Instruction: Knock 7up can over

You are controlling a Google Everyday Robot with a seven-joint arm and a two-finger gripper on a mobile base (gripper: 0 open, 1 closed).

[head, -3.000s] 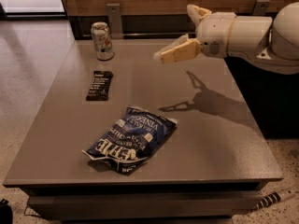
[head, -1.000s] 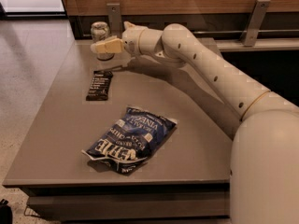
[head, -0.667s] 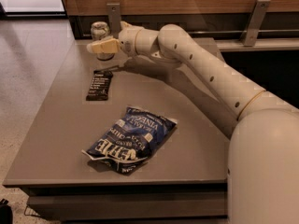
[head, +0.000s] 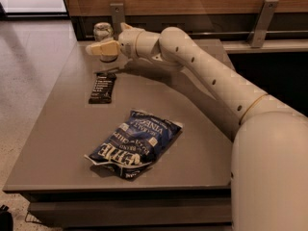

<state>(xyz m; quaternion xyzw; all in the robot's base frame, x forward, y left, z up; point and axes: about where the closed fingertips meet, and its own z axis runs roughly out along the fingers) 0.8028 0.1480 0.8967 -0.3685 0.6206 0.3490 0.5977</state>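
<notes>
With the gripper (head: 103,47), open, low against the upright 7up can (head: 102,32), a sideways push nearer the rim should tip it, not slide it.

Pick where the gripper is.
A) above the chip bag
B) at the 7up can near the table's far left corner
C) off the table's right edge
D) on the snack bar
B: the gripper overlaps the lower front of the upright 7up can, beyond the snack bar.

Snack bar (head: 102,88), chip bag (head: 134,143), table (head: 57,129)
</notes>
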